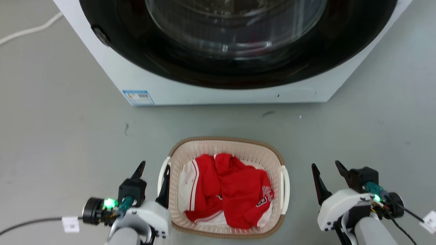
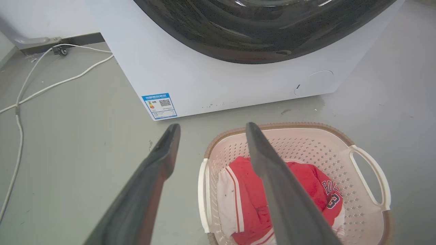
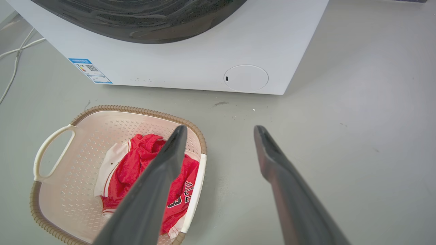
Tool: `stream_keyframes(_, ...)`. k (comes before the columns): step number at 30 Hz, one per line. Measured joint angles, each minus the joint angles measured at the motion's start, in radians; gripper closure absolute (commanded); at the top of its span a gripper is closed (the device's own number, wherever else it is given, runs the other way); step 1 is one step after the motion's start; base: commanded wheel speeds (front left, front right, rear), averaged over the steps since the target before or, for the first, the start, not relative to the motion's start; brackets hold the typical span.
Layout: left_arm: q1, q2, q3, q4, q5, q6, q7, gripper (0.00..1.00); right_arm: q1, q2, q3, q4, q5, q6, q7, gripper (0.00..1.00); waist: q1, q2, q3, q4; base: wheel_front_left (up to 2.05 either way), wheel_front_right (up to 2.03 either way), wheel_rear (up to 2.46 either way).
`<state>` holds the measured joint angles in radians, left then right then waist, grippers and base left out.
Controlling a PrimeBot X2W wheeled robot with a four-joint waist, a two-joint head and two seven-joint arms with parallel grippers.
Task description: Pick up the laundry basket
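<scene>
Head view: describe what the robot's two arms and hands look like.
The left hand and right hand each have two long, dark, tapering fingers on a white casing. A green light glows by each wrist, and black cables carrying white tags trail off.

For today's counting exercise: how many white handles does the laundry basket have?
2, none hidden: the left handle, beside the left pincer; the right handle, across the laundry basket.

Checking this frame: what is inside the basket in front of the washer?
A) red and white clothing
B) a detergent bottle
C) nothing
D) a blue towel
A: crumpled red and white clothing lies inside the basket.
</scene>
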<state>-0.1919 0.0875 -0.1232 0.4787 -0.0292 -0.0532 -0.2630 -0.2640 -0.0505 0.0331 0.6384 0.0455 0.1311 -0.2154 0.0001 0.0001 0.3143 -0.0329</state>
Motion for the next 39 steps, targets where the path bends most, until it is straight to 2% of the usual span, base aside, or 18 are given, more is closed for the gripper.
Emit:
stream_keyframes(6, -0.123, 0.010, -0.028, 0.128, 0.018, -0.019, 0.000, 0.00, -0.111, 0.001, 0.037, 0.126, 0.006, 0.000, 0.019, 0.00, 0.0001, 0.0000, 0.109, 0.010, 0.00, 0.00, 0.00)
stream_keyframes(7, -0.178, 0.014, -0.048, 0.187, 0.027, -0.030, 0.000, 0.00, -0.164, 0.001, 0.050, 0.176, -0.001, 0.000, 0.033, 0.00, 0.0001, 0.0000, 0.158, 0.016, 0.00, 0.00, 0.00)
stream_keyframes(17, -0.345, 0.038, -0.078, 0.388, 0.037, -0.042, 0.000, 0.00, -0.288, 0.001, 0.069, 0.331, 0.015, 0.000, 0.094, 0.00, 0.0001, 0.0000, 0.285, 0.031, 0.00, 0.00, 0.00)
stream_keyframes(22, -0.398, 0.052, -0.097, 0.438, 0.044, -0.044, 0.000, 0.00, -0.332, 0.001, 0.120, 0.374, 0.049, 0.000, 0.102, 0.00, 0.0001, 0.0000, 0.327, 0.036, 0.00, 0.00, 0.00)
stream_keyframes(39, -0.584, 0.079, -0.166, 0.644, 0.050, -0.068, 0.000, 0.00, -0.459, 0.001, 0.175, 0.482, 0.095, 0.000, 0.152, 0.00, 0.0001, 0.0000, 0.433, 0.041, 0.00, 0.00, 0.00)
